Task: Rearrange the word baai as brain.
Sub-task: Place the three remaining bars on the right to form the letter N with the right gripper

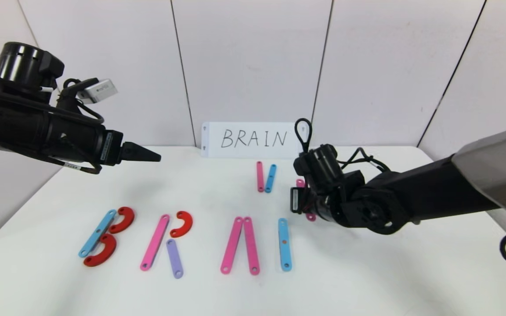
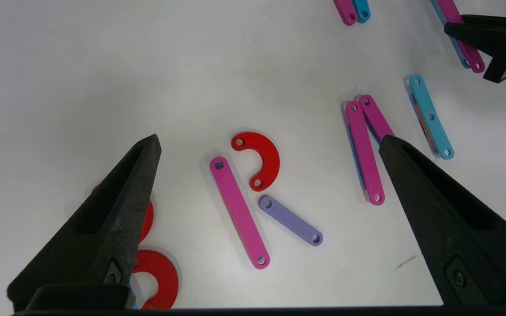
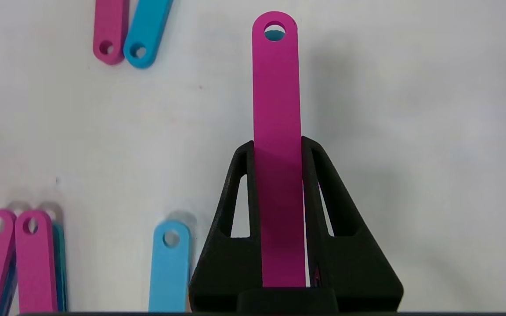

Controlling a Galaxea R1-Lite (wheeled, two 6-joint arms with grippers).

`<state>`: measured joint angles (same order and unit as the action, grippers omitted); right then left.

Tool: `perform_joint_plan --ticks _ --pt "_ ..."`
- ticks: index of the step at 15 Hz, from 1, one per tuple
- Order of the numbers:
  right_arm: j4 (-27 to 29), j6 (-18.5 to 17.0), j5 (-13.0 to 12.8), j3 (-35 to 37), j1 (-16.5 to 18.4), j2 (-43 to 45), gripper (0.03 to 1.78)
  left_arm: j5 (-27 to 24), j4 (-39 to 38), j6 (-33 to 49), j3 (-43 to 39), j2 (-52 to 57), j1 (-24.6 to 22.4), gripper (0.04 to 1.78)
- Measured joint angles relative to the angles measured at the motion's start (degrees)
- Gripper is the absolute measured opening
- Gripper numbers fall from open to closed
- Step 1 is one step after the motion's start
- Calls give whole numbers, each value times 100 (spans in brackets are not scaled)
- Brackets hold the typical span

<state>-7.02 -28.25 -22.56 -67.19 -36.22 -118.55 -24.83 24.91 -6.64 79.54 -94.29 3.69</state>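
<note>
The right claw (image 3: 278,175) is closed on a pink bar (image 3: 276,109), which runs lengthwise between the fingers and projects well beyond the tips. Blue shows through the hole at the bar's far end, so a second bar may lie directly beneath it; whether the claw grips one bar or two cannot be determined. The claw sits beyond and to the right of the blue bar (image 1: 284,244) that forms the letter I.

The word (image 1: 182,241) lies along the near part of the bench (image 1: 367,272) and reads B, R, A, I, with no N laid yet. A spare pink and blue pair (image 1: 265,177) lies farther back, in front of the white card (image 1: 253,139).

The left claw (image 1: 141,153) hovers wide open above the left side of the bench, clear of all pieces.

Hazards:
- Double pick. If a second bar clings beneath the held one, it can drop during transfer and land on the I or the A.
- Swing. The long overhang can sweep against the I when the bar is lowered, skewing it.
- Pivot. The grip sits near the bar's middle, but the bar can still rotate between the fingers and land at the wrong angle for the N stroke.
</note>
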Motion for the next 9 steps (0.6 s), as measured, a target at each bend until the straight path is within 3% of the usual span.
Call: perform_joint_plan --ticks 4,9 --pt "-37 -334 -41 868 -146 483 30 6 9 4 -11 -11 40 174" --pt "-278 -383 -67 1390 -322 645 30 9 9 9 -22 -20 84 174"
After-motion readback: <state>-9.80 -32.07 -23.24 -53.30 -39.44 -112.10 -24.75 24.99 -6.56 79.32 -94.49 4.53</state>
